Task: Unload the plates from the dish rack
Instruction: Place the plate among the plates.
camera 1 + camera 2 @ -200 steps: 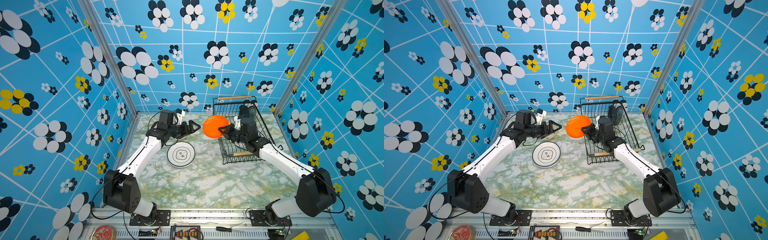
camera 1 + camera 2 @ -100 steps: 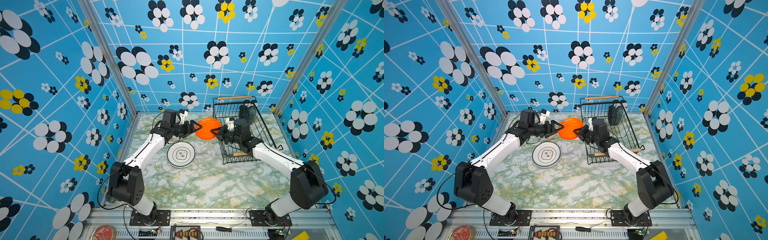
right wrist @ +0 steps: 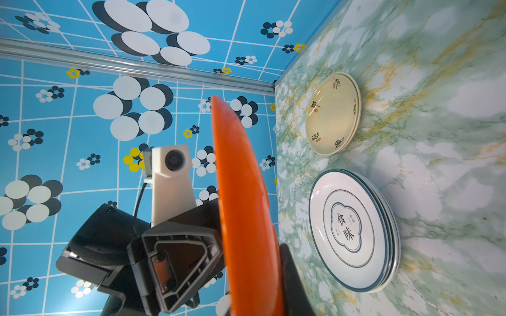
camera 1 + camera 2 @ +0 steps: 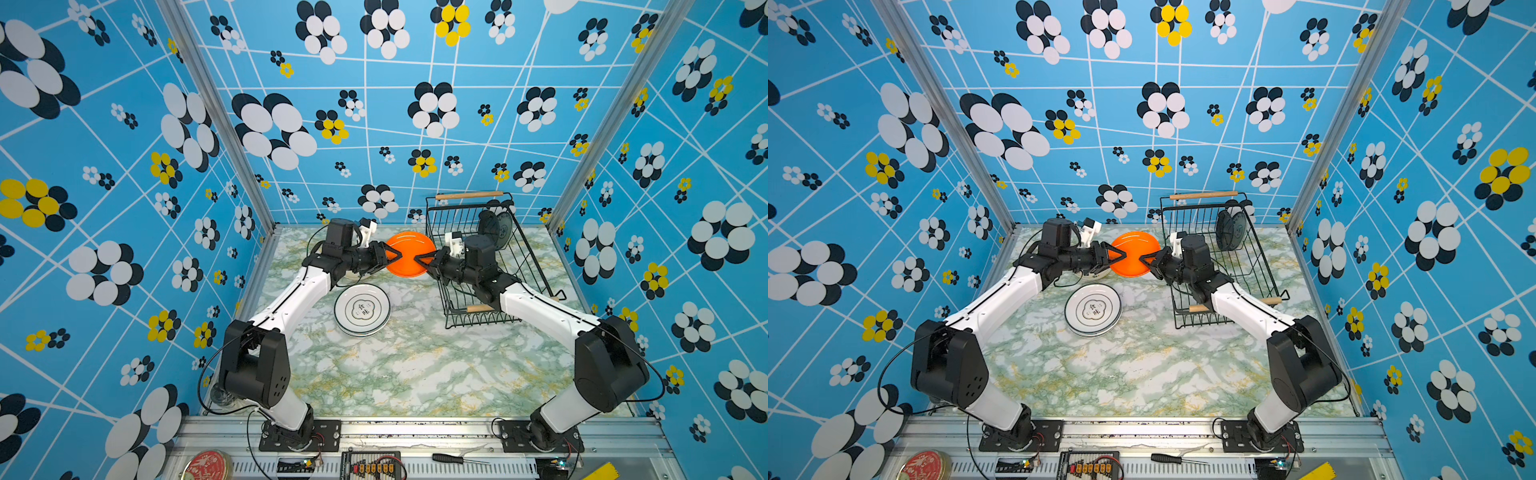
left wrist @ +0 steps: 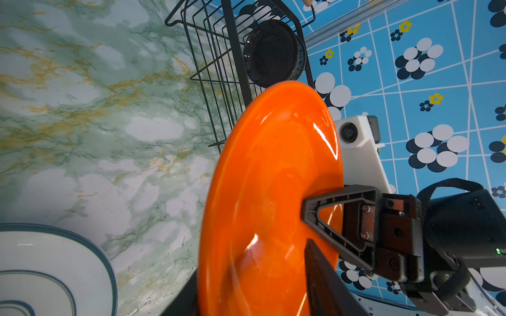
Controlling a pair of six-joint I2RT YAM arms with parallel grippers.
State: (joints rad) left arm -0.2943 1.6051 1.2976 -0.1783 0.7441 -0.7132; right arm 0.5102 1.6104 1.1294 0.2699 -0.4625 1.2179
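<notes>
An orange plate hangs on edge above the table, between my two grippers. My right gripper is shut on its right rim. My left gripper has one finger on each side of the left rim, close against the plate; whether they pinch it does not show. The black wire dish rack stands at the back right and holds dark plates upright at its far end. A stack of white plates lies left of the rack.
Cream plates lie stacked on the table beyond the white stack, under my left forearm in both top views. A red tin lid and a screwdriver lie on the front rail. Patterned walls close three sides.
My right arm carried the orange plate leftward, away from the rack. My left gripper came in to meet it, and its jaws narrowed around the left rim.
</notes>
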